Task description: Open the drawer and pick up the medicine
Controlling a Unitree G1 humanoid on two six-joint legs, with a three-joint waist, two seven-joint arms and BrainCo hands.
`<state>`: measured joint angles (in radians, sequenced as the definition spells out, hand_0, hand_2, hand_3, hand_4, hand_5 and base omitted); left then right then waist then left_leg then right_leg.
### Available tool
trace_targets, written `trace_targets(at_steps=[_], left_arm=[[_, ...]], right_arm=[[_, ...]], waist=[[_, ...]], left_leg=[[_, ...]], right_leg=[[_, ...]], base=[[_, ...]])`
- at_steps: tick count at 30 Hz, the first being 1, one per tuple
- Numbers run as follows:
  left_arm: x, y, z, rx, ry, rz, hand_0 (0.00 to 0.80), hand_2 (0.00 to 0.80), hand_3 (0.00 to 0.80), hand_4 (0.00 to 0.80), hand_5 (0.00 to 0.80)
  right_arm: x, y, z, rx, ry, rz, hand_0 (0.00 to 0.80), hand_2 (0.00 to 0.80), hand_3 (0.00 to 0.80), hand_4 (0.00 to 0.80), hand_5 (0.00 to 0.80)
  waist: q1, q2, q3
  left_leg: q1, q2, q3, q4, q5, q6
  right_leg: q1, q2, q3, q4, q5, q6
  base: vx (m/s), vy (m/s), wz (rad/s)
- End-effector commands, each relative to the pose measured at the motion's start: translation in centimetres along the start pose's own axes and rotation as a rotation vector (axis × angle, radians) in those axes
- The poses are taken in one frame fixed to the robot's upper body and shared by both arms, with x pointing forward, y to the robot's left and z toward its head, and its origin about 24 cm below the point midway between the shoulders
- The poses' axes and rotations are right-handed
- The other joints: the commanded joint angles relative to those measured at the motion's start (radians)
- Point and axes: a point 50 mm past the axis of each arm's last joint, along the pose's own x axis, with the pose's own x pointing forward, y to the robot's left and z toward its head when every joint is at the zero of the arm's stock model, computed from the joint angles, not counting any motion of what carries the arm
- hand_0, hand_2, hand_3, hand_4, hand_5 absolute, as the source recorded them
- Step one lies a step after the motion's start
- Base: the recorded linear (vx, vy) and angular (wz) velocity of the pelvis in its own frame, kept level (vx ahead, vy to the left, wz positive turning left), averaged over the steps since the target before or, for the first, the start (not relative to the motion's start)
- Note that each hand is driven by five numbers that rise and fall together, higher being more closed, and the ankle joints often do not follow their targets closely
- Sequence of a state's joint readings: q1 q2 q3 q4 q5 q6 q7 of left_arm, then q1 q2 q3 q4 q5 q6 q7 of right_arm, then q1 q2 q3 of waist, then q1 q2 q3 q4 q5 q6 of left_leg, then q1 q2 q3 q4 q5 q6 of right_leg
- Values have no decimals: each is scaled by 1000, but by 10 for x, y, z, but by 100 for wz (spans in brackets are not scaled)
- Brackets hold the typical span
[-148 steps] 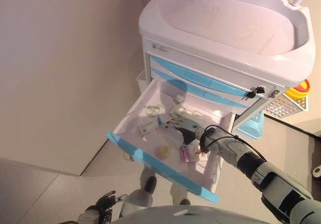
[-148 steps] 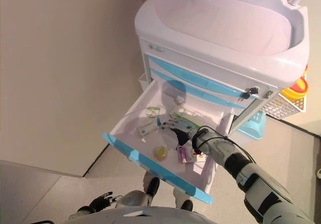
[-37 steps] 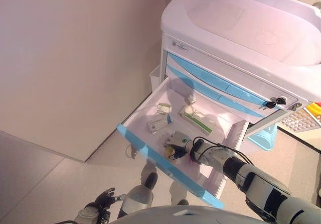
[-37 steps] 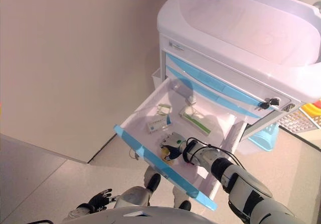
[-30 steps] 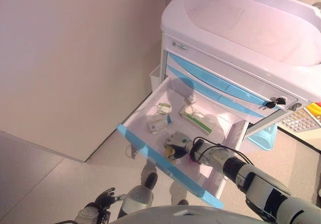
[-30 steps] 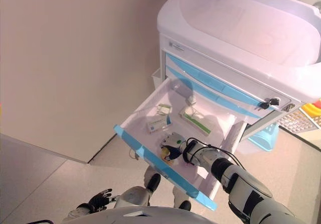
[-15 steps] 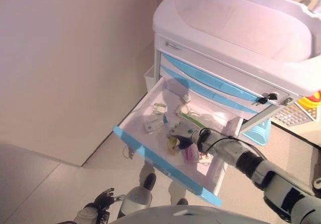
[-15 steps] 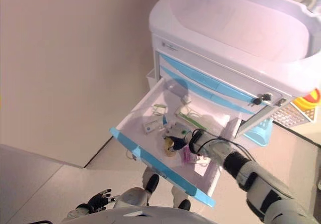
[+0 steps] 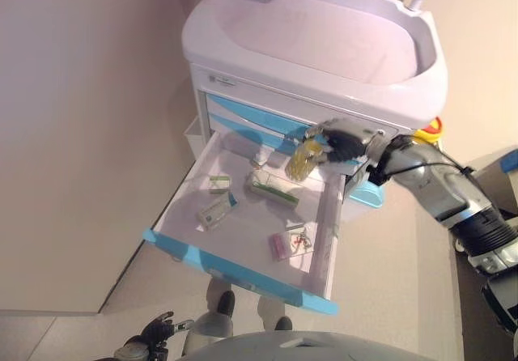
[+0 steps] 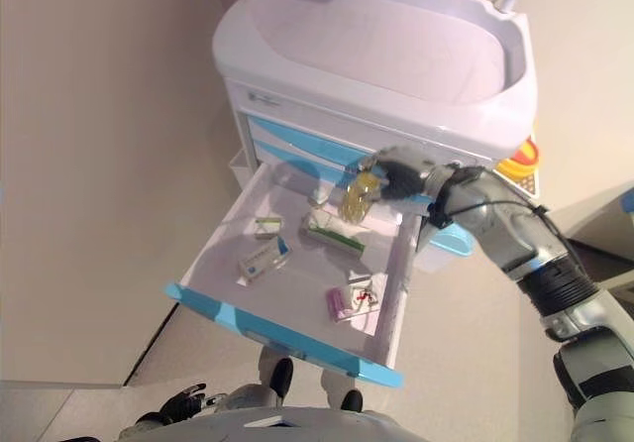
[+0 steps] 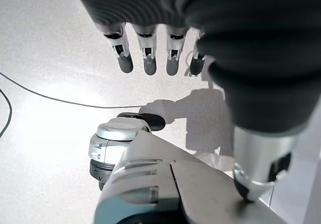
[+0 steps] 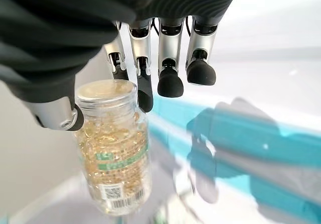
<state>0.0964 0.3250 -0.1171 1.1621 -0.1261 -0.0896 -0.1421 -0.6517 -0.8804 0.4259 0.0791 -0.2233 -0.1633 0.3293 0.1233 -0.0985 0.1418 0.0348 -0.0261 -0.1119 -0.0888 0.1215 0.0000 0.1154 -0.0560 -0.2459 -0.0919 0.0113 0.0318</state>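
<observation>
Head views: pale floor and beige wall surround a glossy white plastic cart [image 9: 324,45]; its blue-fronted drawer [image 9: 243,215] stands open. Right hand [image 9: 344,141] holds a clear bottle [image 9: 301,160] above it.
Right wrist view: thumb and fingers [image 12: 144,86] pinch the cylindrical bottle of amber capsules, label unreadable.
Left wrist view: left hand [image 11: 150,13] hangs, fingers straight.

Showing white on the cart [image 9: 324,45], with pale blue bands crossing its closed drawer fronts [image 9: 243,122]. Carrying a pale blue front edge on the open drawer [image 9: 235,268], white inside. Glowing yellow through the clear bottle [image 12: 116,148], full of golden capsules, with a green-and-white label. Wearing green and white on the flat box [image 9: 273,189] at 12 o'clock in the drawer, pink on the packet [image 9: 279,246] at 4 o'clock. Displaying silver fingers with dark tips on the right hand [image 12: 165,38].
</observation>
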Motion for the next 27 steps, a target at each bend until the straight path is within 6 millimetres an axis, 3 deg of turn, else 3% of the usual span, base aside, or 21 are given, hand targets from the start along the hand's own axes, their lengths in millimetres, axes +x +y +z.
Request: trace_targets(at_steps=[1, 7, 14, 19, 27], left_arm=[[2, -3, 2, -3, 18, -9, 0, 0, 0, 0, 0], [2, 1, 0, 18, 32, -5, 0, 0, 0, 0, 0], [1, 7, -1, 39, 48, -2, 0, 0, 0, 0, 0], [0, 9, -4, 48, 62, -1, 0, 0, 0, 0, 0], [-1, 9, -5, 65, 62, -3, 0, 0, 0, 0, 0]], right_arm=[[1, -77, 9, 42, -60, -273, 800, 800, 800, 800, 800], [-17, -146, -15, 82, 65, -545, 800, 800, 800, 800, 800], [-45, -198, -45, 89, 293, -754, 800, 800, 800, 800, 800], [-61, -214, -64, 88, 458, -793, 800, 800, 800, 800, 800], [-71, -214, -84, 12, 653, -720, 800, 800, 800, 800, 800]], waist=[[21, -20, -34], [33, -31, -45], [56, -41, -51], [77, -46, -51], [112, -47, -36]], left_leg=[[39, -11, 3, 2, -114, -10], [48, -14, 4, 2, -118, -11], [53, -19, -7, 2, -119, -12], [53, -24, -19, 2, -119, -12], [47, -30, -45, 2, -114, -9]], right_leg=[[3, -27, 38, 40, 14, 56], [11, -28, 37, 40, 15, 57], [18, -28, 26, 40, 14, 58], [23, -29, 15, 37, 14, 58], [26, -32, -6, 37, 11, 56]], base=[[47, 26, -15], [42, 13, -5], [40, 11, 3], [46, 11, 5], [43, 10, 10]])
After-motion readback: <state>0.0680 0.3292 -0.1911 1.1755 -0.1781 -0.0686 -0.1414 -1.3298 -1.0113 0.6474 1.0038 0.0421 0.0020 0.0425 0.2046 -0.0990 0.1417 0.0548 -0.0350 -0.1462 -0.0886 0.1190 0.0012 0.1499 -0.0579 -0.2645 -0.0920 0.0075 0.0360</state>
